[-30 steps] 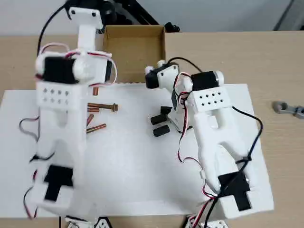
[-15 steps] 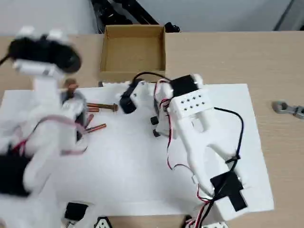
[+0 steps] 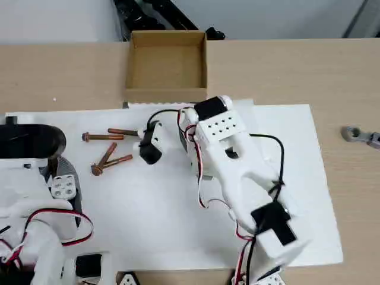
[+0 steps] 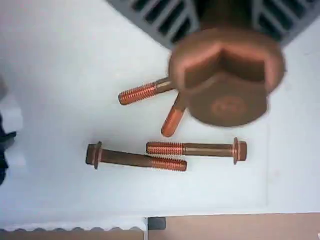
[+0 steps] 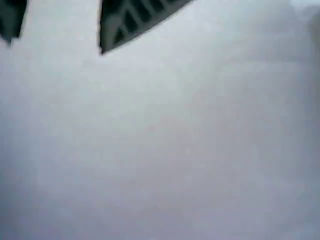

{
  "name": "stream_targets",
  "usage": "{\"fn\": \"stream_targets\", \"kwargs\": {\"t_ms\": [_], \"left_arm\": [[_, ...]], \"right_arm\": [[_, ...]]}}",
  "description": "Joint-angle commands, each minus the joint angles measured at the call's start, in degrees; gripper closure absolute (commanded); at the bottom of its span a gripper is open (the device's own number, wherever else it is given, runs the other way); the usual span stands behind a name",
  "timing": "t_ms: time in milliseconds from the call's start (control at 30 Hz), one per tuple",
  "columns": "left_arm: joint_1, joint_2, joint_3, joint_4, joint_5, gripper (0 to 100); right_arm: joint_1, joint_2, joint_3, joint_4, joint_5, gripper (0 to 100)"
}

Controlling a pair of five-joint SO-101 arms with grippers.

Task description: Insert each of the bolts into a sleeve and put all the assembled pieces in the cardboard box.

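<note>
**Step in hand: bolt pick-up, judged to belong to the first assembly.** The left pincer [image 4: 226, 15] was closed on a copper-coloured bolt [image 4: 225, 82], gripping its shank above the white sheet [image 4: 60, 60].

The held bolt's flanged hex head faced the wrist camera. Its shank ran away from the lens between the grey ribbed fingers [image 4: 145, 12]. The long axis therefore lay close to the line of sight, and the threaded tip was hidden.

Four loose bolts [image 4: 135, 159] lay flat on the sheet below. Two were roughly parallel, heads at opposite ends and threaded ends touching. The other two converged behind the held head.

The right pincer [image 3: 148, 145] hung over the sheet just beside the loose bolts. Whether it was wide, narrow or holding anything could not be told.

The cardboard box [image 3: 129, 62] stood on the desk [image 3: 297, 65] just beyond the sheet's far edge, open side up, with no assembled piece inside. The task was therefore judged near its start.

**Next move (judgement).** The threaded end would have to be brought to a sleeve's bore with the two axes matched. The other arm would probably have to steady the sleeve.
</note>
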Motion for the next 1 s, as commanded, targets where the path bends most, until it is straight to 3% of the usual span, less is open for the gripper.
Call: {"fn": "stream_targets", "kwargs": {"t_ms": [0, 533, 967], "left_arm": [[-0.4, -1.0, 0.2, 0.1, -0.4, 100], [-0.4, -0.8, 0.3, 0.1, -0.4, 100], [-0.4, -1.1, 4.6, -0.4, -0.4, 100]], "right_arm": [[-0.1, 1.1, -2.1, -2.8, 1.5, 89.1], [5.0, 9.2, -2.0, -10.8, 9.8, 89.1], [0.8, 18.9, -2.1, -18.2, 11.1, 89.1]]}}
